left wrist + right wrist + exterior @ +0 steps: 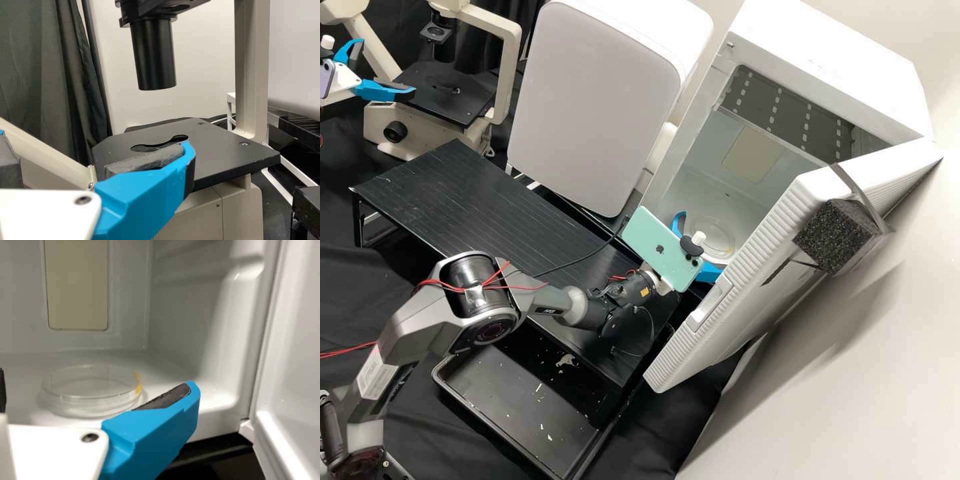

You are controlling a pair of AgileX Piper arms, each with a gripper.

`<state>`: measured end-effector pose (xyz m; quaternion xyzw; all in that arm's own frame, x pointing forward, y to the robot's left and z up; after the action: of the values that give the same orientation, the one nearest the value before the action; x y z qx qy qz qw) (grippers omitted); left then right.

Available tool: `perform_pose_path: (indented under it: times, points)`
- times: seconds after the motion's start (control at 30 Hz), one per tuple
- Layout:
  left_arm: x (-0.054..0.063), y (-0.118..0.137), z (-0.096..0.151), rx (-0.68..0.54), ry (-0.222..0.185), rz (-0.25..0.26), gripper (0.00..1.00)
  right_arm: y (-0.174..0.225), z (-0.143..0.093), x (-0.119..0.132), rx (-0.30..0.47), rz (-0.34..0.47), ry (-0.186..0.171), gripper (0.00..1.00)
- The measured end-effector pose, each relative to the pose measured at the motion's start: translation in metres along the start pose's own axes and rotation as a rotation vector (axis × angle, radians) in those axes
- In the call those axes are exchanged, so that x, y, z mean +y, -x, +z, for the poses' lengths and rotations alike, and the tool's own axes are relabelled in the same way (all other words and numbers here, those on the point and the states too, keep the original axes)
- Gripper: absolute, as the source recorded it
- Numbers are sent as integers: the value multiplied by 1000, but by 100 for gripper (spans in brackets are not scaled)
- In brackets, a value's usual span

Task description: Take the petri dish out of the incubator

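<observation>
We see the right gripper (697, 245) at the open front of the incubator (847, 57). A green phone (663, 250) hides its base in the high view, and the door (733, 293) covers part of one finger; in its own wrist view, the other finger is cut to a dark sliver at the edge. Its fingers stand wide apart with nothing between the tips that we can see. The petri dish (90, 390) lies flat on the incubator's floor, just beyond the fingers, and a finger overlaps its near edge. It is clear, with a yellow-orange mark on its side; we cannot tell whether it holds anything. Higher in the incubator we make out a dark panel (780, 110) with rows of pale marks, and a beige plate (77, 285) on the back wall.

The left gripper (388, 67) is partly cut off by the high view's edge. It is spread wide, near the microscope (507, 60), whose top runs out of view. Its tips hold nothing that we can see.

The black tray (500, 393) has pale bits scattered in it; the right arm and the black stand (453, 193) hide some of it. A black foam block (837, 233) sits against the door's outer side.
</observation>
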<state>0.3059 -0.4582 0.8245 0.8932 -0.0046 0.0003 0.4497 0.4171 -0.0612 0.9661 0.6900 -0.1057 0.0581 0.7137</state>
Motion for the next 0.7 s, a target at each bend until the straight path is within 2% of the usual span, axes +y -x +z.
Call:
perform_pose_path:
  times: [0.7]
  points:
    - [0,0,0,0,0,0,100,-21,7,-2,-19,-14,12,100]
